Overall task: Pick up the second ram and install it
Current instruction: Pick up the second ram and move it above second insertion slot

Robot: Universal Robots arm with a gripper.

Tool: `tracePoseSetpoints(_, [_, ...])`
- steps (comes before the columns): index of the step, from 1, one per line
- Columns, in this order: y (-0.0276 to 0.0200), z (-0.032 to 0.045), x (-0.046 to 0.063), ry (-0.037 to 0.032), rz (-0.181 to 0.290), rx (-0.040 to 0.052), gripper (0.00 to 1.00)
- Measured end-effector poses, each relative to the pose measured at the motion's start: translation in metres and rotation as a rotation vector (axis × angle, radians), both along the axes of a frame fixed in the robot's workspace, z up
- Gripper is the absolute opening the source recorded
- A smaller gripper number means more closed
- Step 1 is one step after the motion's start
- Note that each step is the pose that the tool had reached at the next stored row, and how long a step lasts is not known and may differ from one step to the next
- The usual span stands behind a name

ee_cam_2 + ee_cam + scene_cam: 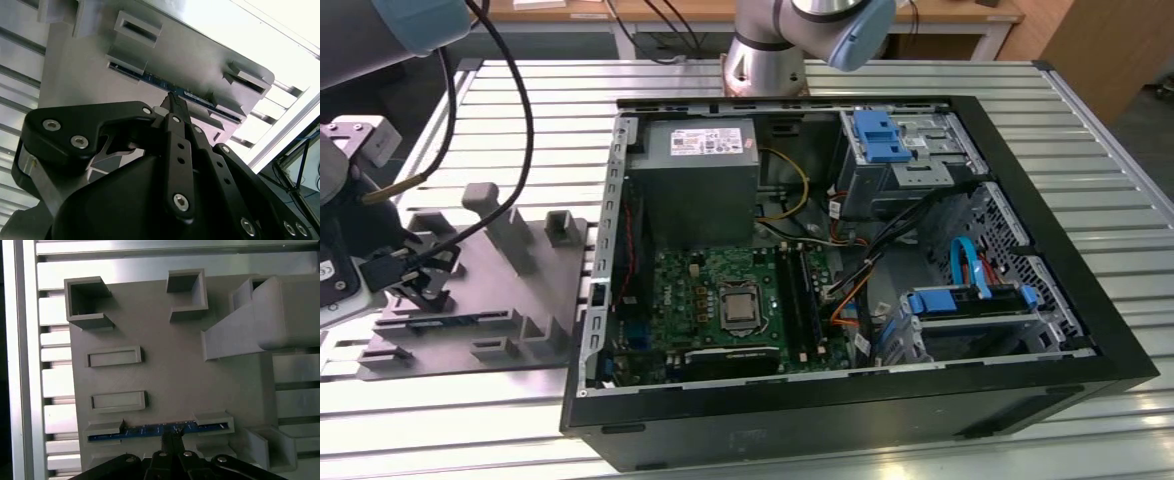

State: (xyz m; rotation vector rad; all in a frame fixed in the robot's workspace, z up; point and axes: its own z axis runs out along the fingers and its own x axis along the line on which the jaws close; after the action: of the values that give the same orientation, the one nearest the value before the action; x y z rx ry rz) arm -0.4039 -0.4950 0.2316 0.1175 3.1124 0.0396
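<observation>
Ram [150, 429] stands on edge in grey tray [165, 375] slot, at exterior view's lower left. End effector [172, 436] closed narrow, pinching ram's upper edge at mid-length. Likely light, stiff, fragile: grip board faces centrally, keep off contacts.

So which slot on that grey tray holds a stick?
The one at the gripper: the second ram stands on edge in it; the other slots show bare grey.
</observation>
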Motion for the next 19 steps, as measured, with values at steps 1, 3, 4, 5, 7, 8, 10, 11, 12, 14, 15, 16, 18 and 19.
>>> tracePoseSetpoints(1, [0.0000, 0.0000, 0.0000, 0.0001, 0.000, -0.0001, 0.10])
tracePoseSetpoints(3, [0.0000, 0.0000, 0.0000, 0.0001, 0.000, -0.0002, 0.10])
tracePoseSetpoints(4, [0.0000, 0.0000, 0.0000, 0.0000, 0.001, -0.0002, 0.10])
tracePoseSetpoints(5, [0.0000, 0.0000, 0.0000, 0.0000, 0.002, -0.0002, 0.10])
tracePoseSetpoints(7, [0.0000, 0.0000, 0.0000, 0.0000, 0.008, -0.0002, 0.10])
tracePoseSetpoints(8, [0.0000, 0.0000, 0.0000, 0.0000, 0.014, -0.0002, 0.10])
tracePoseSetpoints(10, [0.0001, 0.0000, -0.0001, 0.0000, 0.027, -0.0002, 0.10])
tracePoseSetpoints(11, [0.0001, 0.0001, -0.0001, 0.0001, 0.035, -0.0002, 0.10])
tracePoseSetpoints(12, [0.0000, 0.0001, -0.0002, 0.0001, 0.043, -0.0003, 0.10])
tracePoseSetpoints(14, [0.0000, 0.0000, -0.0002, 0.0000, 0.061, -0.0002, 0.10])
tracePoseSetpoints(15, [0.0000, 0.0000, -0.0002, 0.0000, 0.072, -0.0001, 0.10])
tracePoseSetpoints(16, [0.0000, 0.0000, -0.0003, 0.0000, 0.085, -0.0002, 0.10])
tracePoseSetpoints(18, [0.0000, 0.0000, -0.0003, 0.0000, 0.107, -0.0002, 0.10])
tracePoseSetpoints(19, [0.0000, 0.0000, -0.0003, 0.0000, 0.117, -0.0002, 0.10])
